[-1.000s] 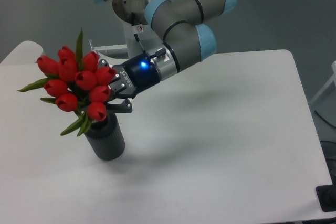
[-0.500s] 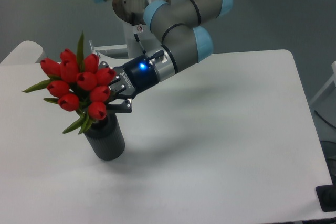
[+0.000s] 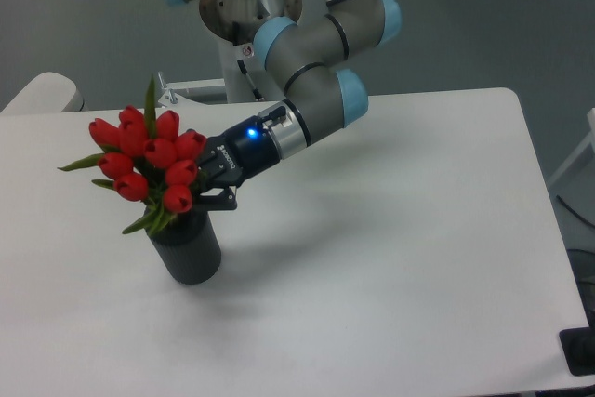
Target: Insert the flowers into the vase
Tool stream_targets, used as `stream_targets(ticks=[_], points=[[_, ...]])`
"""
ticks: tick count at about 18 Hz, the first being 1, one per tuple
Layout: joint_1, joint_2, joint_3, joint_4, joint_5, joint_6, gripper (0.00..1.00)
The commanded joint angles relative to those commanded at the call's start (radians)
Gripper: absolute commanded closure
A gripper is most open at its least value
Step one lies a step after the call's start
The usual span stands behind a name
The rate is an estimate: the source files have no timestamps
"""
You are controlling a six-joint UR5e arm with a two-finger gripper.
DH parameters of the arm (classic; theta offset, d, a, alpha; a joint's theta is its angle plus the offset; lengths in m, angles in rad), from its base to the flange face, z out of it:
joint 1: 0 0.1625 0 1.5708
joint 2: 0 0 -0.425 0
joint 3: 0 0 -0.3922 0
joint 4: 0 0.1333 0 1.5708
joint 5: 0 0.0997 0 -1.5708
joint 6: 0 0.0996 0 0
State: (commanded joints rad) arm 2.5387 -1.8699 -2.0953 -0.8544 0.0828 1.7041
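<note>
fingers (image 3: 219, 198): we see one black tip poking out lower right of the bouquet, the other hidden behind the blooms; whether they're clenched on the stems or let go, we cannot tell.
gripper (image 3: 206, 180): black body w/ a blue light lit, left of frame centre, pressed right up against the bouquet's right side.
flowers (image 3: 149, 157): red tulip buds w/ green leaves, centre-left of frame; bunch leans up-left, stems run down into the vase mouth.
vase (image 3: 189, 248): dark grey ribbed cylinder, upright on the table, lower left of centre, directly below the blooms; rim mostly covered by leaves.
arm (image 3: 316, 99): grey w/ light blue joint caps, comes from the top centre, slants down-left to the gripper.
table (image 3: 400, 258): white, fills most of the frame; we see arm's shadow right of the vase.
</note>
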Motion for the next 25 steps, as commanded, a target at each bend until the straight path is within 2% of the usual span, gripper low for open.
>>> stream_targets(ticks=[1, 4, 6, 7, 9, 19, 22, 25], points=[[0.0, 0.0, -0.003, -0.002, 0.0, 0.005, 0.87], [0.002, -0.017, -0.002, 0.0, 0.012, 0.008, 0.7], [0.012, -0.025, -0.002, -0.002, 0.029, 0.008, 0.46], [0.021, -0.022, -0.003, -0.002, 0.029, 0.0, 0.28], [0.031, -0.017, -0.005, -0.003, 0.029, -0.021, 0.0], [0.129, 0.011, 0.009, -0.003, 0.029, -0.127, 0.0], [0.172, 0.024, 0.052, -0.003, 0.029, -0.21, 0.0], [0.196, 0.024, 0.124, -0.006, 0.032, -0.288, 0.0]])
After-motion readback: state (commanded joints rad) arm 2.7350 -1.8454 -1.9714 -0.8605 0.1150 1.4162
